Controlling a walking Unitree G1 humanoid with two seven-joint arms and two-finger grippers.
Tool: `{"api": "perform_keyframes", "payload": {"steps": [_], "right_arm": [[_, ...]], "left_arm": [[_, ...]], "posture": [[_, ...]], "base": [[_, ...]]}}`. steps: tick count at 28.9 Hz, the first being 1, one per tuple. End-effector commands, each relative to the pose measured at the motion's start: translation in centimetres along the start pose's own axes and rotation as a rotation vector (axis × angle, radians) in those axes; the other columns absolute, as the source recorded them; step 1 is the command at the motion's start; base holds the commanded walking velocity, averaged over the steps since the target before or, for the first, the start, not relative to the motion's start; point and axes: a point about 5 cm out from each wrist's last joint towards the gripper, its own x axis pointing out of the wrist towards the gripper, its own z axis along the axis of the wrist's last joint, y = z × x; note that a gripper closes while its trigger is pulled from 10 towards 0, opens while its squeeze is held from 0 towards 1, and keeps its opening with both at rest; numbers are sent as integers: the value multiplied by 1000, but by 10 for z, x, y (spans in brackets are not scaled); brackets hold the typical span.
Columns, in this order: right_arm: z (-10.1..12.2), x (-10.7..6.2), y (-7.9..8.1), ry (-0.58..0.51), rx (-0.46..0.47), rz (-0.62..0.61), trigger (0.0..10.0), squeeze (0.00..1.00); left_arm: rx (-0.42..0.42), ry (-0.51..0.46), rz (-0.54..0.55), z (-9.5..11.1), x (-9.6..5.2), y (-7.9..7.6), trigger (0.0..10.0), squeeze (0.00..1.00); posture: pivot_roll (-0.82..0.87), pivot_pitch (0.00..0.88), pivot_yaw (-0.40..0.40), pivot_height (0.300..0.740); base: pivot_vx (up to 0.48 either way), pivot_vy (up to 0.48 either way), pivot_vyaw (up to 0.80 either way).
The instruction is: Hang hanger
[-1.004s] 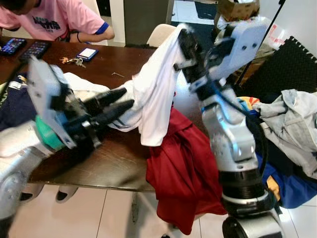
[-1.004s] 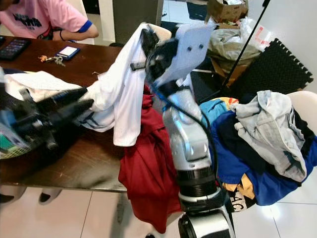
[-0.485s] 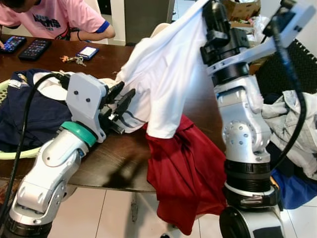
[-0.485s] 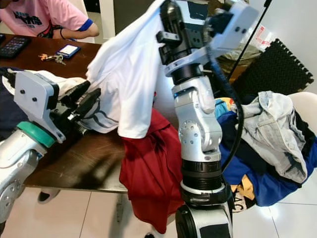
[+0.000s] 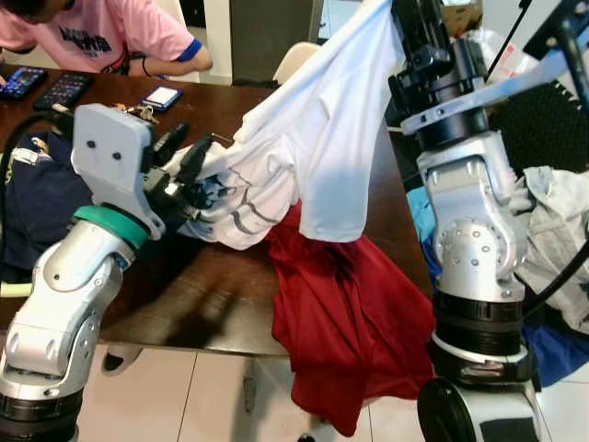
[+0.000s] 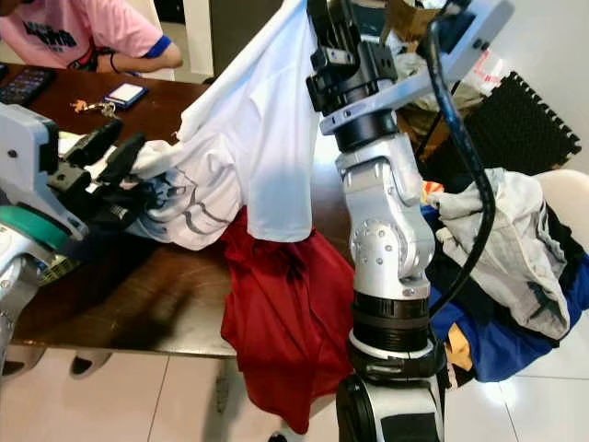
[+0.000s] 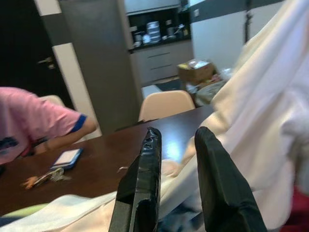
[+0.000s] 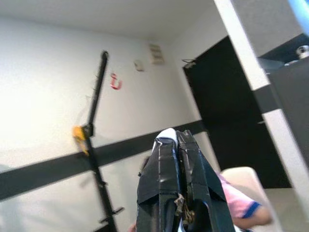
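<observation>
A white shirt (image 5: 313,138) hangs stretched between the table and my raised right gripper (image 8: 176,140). That gripper is shut on the shirt's top edge, with a sliver of white cloth pinched between its fingers. It sits high up at the top of the left eye view (image 5: 405,14). My left gripper (image 5: 182,147) is open just above the shirt's lower bunched end, over the table. In the left wrist view its two fingers (image 7: 145,174) are spread apart, with the white cloth just beyond them.
A red garment (image 5: 350,313) drapes off the brown table's (image 5: 212,304) front edge. A dark blue garment (image 5: 37,203) lies at the left. A person in pink (image 5: 110,37) sits at the far side with phones (image 5: 64,87) and keys (image 5: 133,112). Clothes (image 5: 552,212) are piled at the right.
My right arm has lifted the white shirt higher, pulling it taut. My left gripper has shifted left, to the shirt's lower bunch, staying open.
</observation>
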Motion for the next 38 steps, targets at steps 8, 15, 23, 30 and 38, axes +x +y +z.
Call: {"api": "perform_keyframes", "payload": {"steps": [8,15,23,30,38], "right_arm": [[-34,-35,-6,199,-136,-30,10000,0],[-54,-71,-20,296,-257,-195,10000,0],[-32,-85,-43,251,-424,-317,10000,0],[-33,-77,-45,179,-434,-360,10000,0],[-14,-59,-31,55,-438,-313,10000,0]], "left_arm": [[8,14,-36,-7,-5,-22,10000,0],[20,3,-57,-5,-8,-24,10000,0],[43,-39,-45,0,-1,-20,10000,0],[35,-64,-5,2,6,-18,10000,0],[27,-56,-21,-3,6,-25,10000,0]], "posture": [[42,141,-20,740],[36,139,-12,740],[37,84,25,740],[62,29,33,740],[50,0,50,740]], "base": [[0,0,0],[0,0,0],[0,0,0],[0,0,0],[0,0,0]]}}
